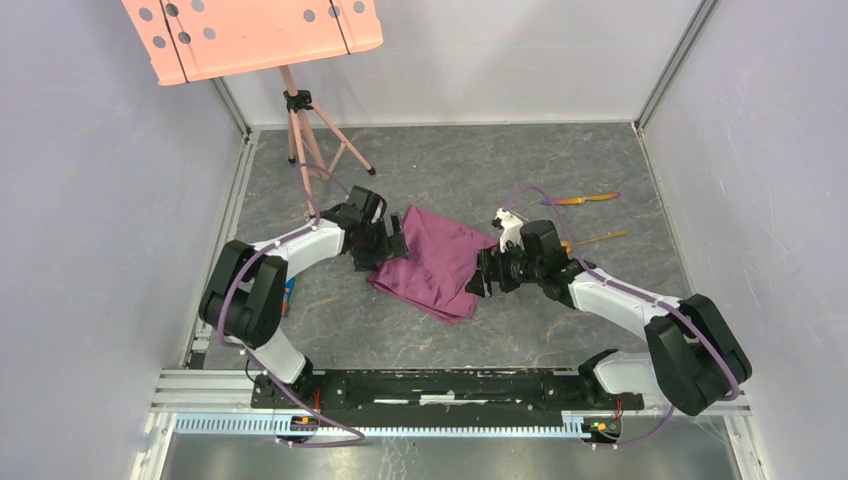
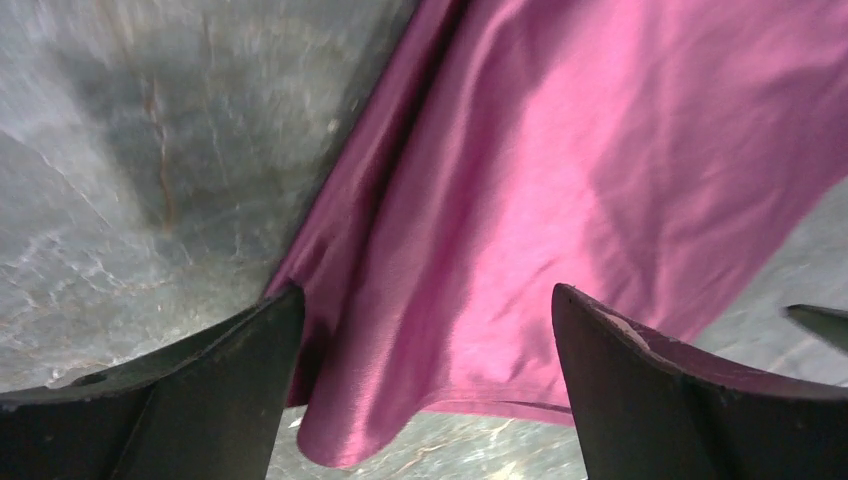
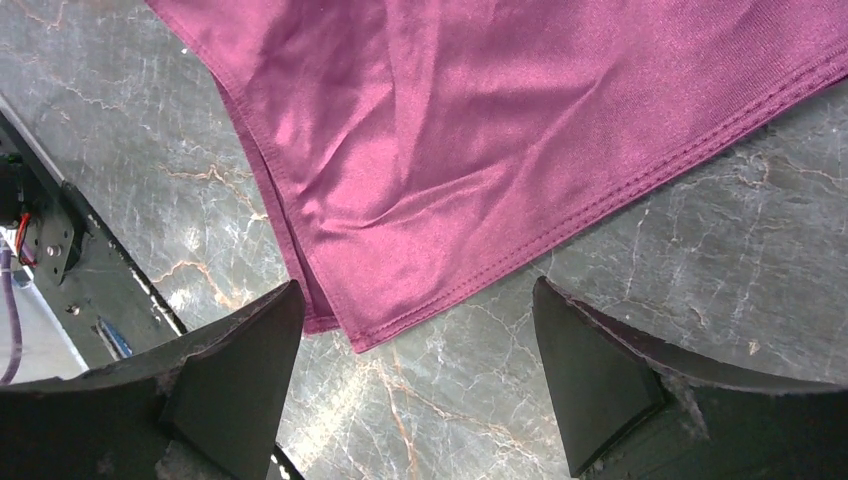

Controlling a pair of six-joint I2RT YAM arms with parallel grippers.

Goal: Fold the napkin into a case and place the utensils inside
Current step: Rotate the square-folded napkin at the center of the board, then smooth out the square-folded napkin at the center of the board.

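Observation:
The plum-purple napkin (image 1: 435,262) lies folded in two layers on the table's middle, a rough rectangle. My left gripper (image 1: 397,243) is open at its left edge; in the left wrist view the cloth (image 2: 560,150) hangs rumpled between the spread fingers (image 2: 230,380). My right gripper (image 1: 478,282) is open at the napkin's right edge; in the right wrist view a corner of the cloth (image 3: 480,150) lies flat just ahead of the spread fingers (image 3: 230,370), untouched. The rainbow knife (image 1: 580,199) and gold spoon (image 1: 603,238) lie on the table to the right, behind the right arm.
A pink perforated stand (image 1: 250,30) on a tripod (image 1: 305,140) stands at the back left. A small blue-and-orange object (image 1: 289,295) lies by the left arm. Grey walls enclose the marbled table (image 1: 450,160). The metal base rail (image 1: 430,385) runs along the near edge.

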